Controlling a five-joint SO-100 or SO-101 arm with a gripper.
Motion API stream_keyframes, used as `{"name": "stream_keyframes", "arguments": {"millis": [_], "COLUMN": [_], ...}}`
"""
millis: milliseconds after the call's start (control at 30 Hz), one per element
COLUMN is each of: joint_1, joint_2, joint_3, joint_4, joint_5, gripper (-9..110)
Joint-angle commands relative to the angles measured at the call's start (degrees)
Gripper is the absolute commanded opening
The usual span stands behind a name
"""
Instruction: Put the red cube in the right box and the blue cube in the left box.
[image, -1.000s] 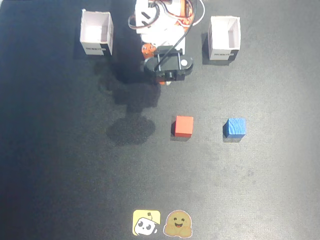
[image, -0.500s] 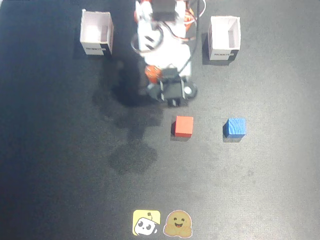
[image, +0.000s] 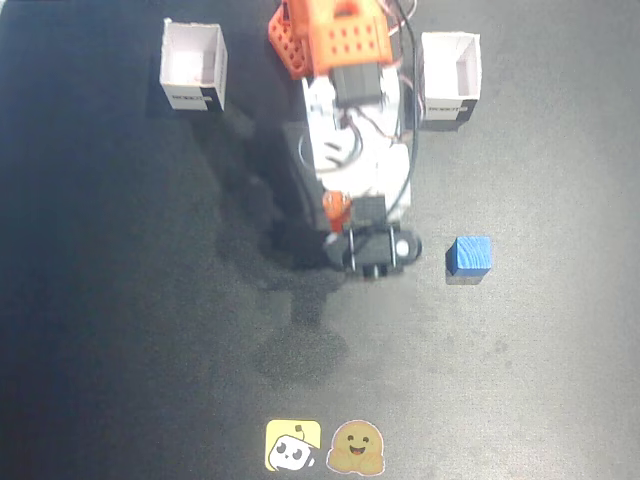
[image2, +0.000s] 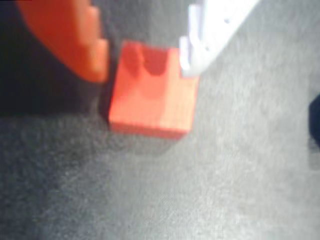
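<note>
Dark grey matte table (image: 120, 350), seen from above in the fixed view, the arm's shadow lying across its middle. At the near edge, centre: two small stickers (image: 325, 446), one yellow, one tan, side by side. Mid-table: the gripper (image2: 145, 70), reaching out from the far edge; the wrist view showed its orange finger and white finger spread apart, one on each side of the red cube (image2: 152, 95), which sat flat on the table, not clamped. The arm hid that cube in the fixed view. Right of the gripper: the blue cube (image: 469, 255), apart from it. Far edge: one box (image: 193, 66) at left, the other box (image: 449, 79) at right, with the arm's orange-and-white base (image: 340, 45) between them.
</note>
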Motion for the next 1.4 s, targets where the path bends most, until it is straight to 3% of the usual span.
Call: {"name": "stream_keyframes", "arguments": {"millis": [0, 967, 1367], "joint_1": [-0.44, -3.43, -3.60], "joint_2": [-2.81, -13.80, -14.94], "joint_3": [-3.96, -3.25, 0.44], "joint_4": [-2.20, -9.76, -14.85], "joint_5": [0.53, 7.65, 8.00], "gripper": [14, 19, 12]}}
